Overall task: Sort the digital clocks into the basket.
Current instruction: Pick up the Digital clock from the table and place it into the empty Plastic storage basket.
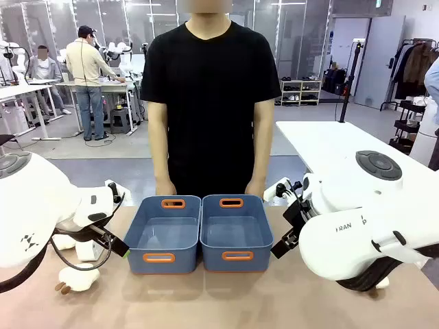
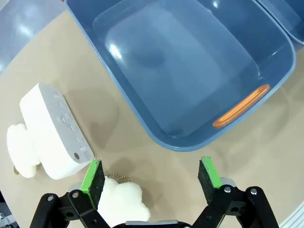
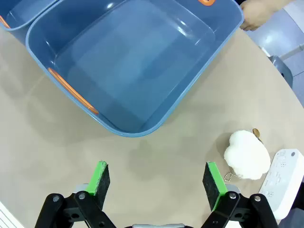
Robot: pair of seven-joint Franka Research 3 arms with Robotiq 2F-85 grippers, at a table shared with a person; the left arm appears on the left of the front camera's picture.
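Observation:
Two blue-grey baskets with orange handle cut-outs stand side by side mid-table, the left basket (image 1: 164, 233) and the right basket (image 1: 236, 232), both empty. One white digital clock (image 2: 54, 130) lies left of the left basket (image 2: 190, 71), partly hidden under my left arm in the front view (image 1: 88, 250). A second digital clock (image 3: 282, 178) lies right of the right basket (image 3: 128, 66). My left gripper (image 2: 152, 178) hangs open over the table just before the left basket's near corner. My right gripper (image 3: 156, 178) hangs open beside the right basket, holding nothing.
White fluffy cloud items lie near each clock: one (image 2: 121, 199) under my left fingers, another (image 2: 21, 149) beyond the clock, and one (image 3: 247, 154) by the right clock. A person stands at the far side, a hand (image 3: 259, 12) at the basket's far edge.

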